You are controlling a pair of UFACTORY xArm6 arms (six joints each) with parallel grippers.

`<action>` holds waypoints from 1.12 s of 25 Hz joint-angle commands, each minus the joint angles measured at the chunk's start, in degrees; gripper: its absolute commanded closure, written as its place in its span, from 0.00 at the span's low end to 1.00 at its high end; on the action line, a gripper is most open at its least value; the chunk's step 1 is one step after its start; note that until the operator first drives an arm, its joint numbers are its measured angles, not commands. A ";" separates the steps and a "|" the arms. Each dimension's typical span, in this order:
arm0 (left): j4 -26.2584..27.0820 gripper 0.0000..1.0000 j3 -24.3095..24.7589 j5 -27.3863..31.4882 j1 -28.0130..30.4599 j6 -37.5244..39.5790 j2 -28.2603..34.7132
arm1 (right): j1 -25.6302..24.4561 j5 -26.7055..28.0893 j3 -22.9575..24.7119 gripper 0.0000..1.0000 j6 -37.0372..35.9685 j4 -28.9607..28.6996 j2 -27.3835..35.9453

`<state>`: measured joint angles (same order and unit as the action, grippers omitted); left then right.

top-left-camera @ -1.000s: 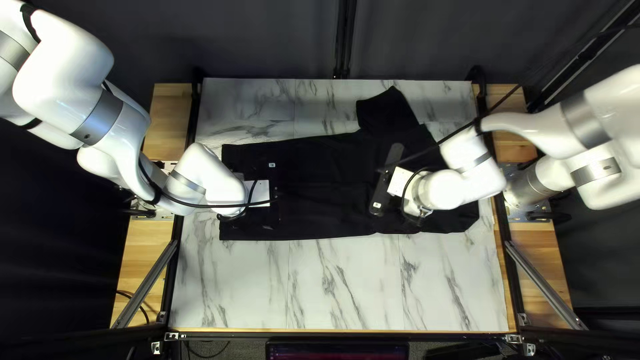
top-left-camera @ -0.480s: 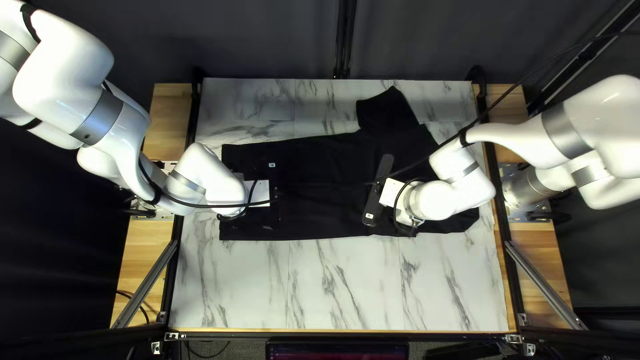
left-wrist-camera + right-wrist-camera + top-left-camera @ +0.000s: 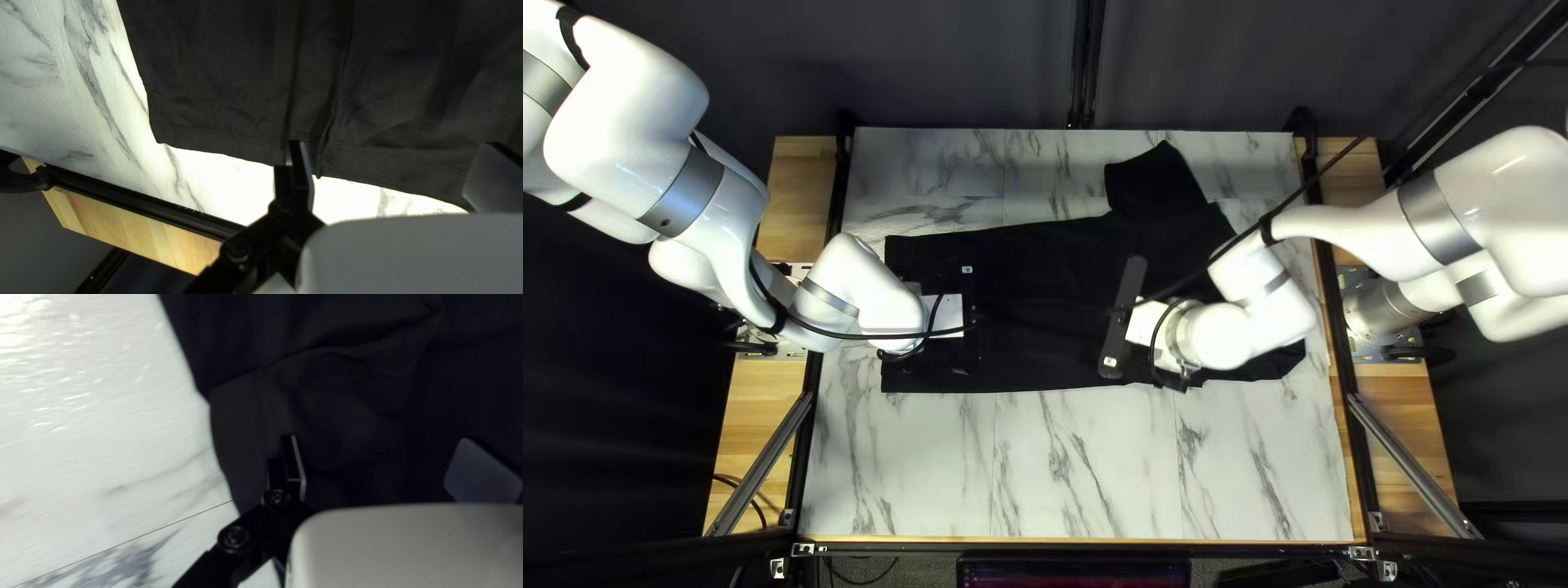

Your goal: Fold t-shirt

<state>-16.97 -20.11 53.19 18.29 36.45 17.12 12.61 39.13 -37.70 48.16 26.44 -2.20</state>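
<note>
While the bench [image 3: 1067, 463] holds everything up, the black t-shirt [image 3: 1046, 261] lies on it, and one sleeve [image 3: 1158, 180] pokes out beyond the right end effector [image 3: 379, 440]. That one is wide open over the cloth. The left end effector [image 3: 395, 145] is open too, at the hem [image 3: 218, 133]. I think they're getting set for a fold; next they should pinch cloth. The arms hide bits under them, and I can't make out the collar.

Dark curtain [image 3: 958, 65], metal frame [image 3: 1416, 465], robot arms [image 3: 626, 125]: a lab, apparently.
</note>
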 commanded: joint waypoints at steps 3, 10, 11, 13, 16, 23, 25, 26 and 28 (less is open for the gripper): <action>0.00 0.00 0.00 0.00 0.00 0.00 0.00 | -6.01 -1.85 4.95 0.00 -3.88 1.24 4.00; 0.00 0.00 0.00 0.00 0.00 0.00 0.00 | -0.89 3.08 5.85 0.00 0.01 0.06 8.73; 0.00 0.00 0.00 0.00 0.00 0.00 0.00 | 0.42 3.67 5.93 0.00 1.14 -0.14 8.88; 0.00 0.00 0.00 0.00 0.00 0.00 0.00 | 3.34 4.72 7.10 0.00 3.99 -0.68 9.86; 0.00 0.00 0.00 0.00 0.00 0.00 0.00 | 6.70 5.56 10.89 0.00 7.17 -2.08 13.56; 0.00 0.00 0.00 0.00 0.00 0.00 0.00 | 8.74 8.88 14.66 0.00 4.15 -7.45 18.94; 0.00 0.00 0.00 0.00 0.00 0.00 0.00 | 7.29 9.27 16.23 0.00 1.90 -8.18 20.27; 0.00 0.00 0.00 0.00 0.00 0.00 0.00 | 6.83 9.16 16.57 0.00 1.35 -8.23 20.27; 0.00 0.00 0.00 0.00 0.00 0.00 0.00 | 5.66 8.71 17.01 0.00 0.09 -8.21 19.60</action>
<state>-16.97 -20.11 53.19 18.29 36.45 17.12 19.29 48.14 -21.30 49.59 18.41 17.64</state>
